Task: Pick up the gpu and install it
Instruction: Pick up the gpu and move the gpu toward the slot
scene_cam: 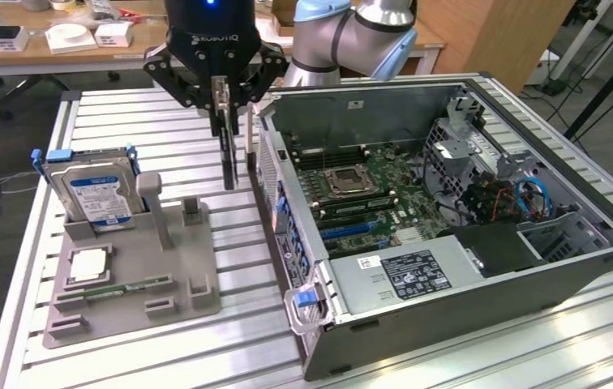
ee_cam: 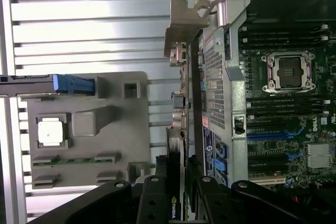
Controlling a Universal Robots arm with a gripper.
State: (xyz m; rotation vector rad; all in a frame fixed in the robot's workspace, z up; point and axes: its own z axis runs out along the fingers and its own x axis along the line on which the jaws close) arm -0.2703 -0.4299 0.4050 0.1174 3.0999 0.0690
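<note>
The gpu (scene_cam: 228, 154) hangs upright and edge-on as a dark slab, its silver bracket (scene_cam: 250, 150) on the side facing the case. My gripper (scene_cam: 220, 97) is shut on its top edge and holds it above the table, between the grey holder and the open computer case (scene_cam: 436, 324). In the wrist view the gpu (ee_cam: 176, 171) runs away from my gripper (ee_cam: 178, 200), with the black fingers (ee_cam: 152, 198) on both faces of the card. Its bracket (ee_cam: 181, 35) lies just outside the case's rear wall (ee_cam: 226, 77). The motherboard (scene_cam: 371, 194) lies exposed inside the case.
The grey holder (scene_cam: 166, 267) on the slatted table carries a hard drive (scene_cam: 96, 190) with a blue-white label, a processor chip (scene_cam: 88, 263) and a memory stick (scene_cam: 122, 288). A wooden desk with boxes stands at the back. Cables trail at the exterior view's left.
</note>
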